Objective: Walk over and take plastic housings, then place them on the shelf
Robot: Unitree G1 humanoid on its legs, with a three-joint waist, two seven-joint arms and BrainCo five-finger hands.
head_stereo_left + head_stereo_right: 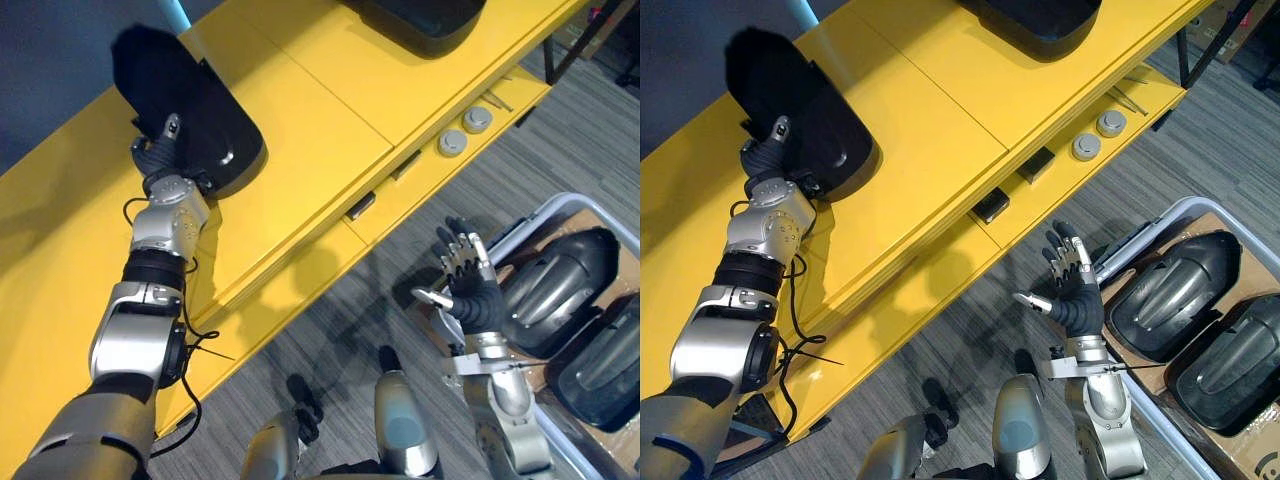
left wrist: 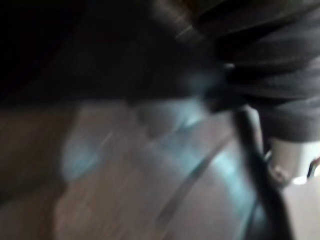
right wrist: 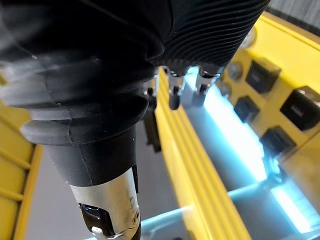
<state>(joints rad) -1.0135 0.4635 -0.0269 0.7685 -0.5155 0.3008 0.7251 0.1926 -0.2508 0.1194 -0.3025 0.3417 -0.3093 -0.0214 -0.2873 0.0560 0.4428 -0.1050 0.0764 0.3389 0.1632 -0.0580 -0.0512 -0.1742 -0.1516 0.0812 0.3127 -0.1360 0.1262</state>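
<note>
Left hand (image 1: pixel 158 158) lay against the near edge of a black plastic housing (image 1: pixel 200 110), which sat on top of the yellow shelf (image 1: pixel 320 140). Grip could not be told, as the shell hid the hand's far side. Right hand (image 1: pixel 1072 288) was open, spread and empty, above the floor just beside the grey bin (image 1: pixel 560 205). Two further housings (image 1: pixel 1170 290) lay side by side in the bin. A far housing (image 1: pixel 420 20) sat farther along the shelf.

Judgement: the housings looked like rigid, glossy moulded shells, light for their bulk and probably slippery on the domed back. Best hold is likely at the rim, thumb over the edge. Dragging one risks scuffing it.
</note>
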